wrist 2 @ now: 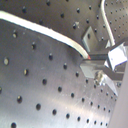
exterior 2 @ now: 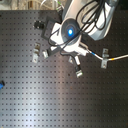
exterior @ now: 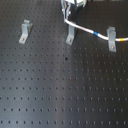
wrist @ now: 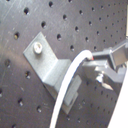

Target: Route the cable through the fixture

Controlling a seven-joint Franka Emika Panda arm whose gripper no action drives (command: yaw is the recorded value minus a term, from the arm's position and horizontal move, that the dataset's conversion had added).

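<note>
Above the middle fixture (exterior: pixel 70 34), the pincer (wrist 2: pixel 90 59) grips the cable (exterior: pixel 85 28) — jaws narrow.

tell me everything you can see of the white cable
The cable is a thin, white, flexible cord with a short blue band. In the first exterior view it curves down from the gripper at the top, passes the middle clip and reaches the right clip. In the first wrist view it arcs over the bare board, held partway along.
</note>
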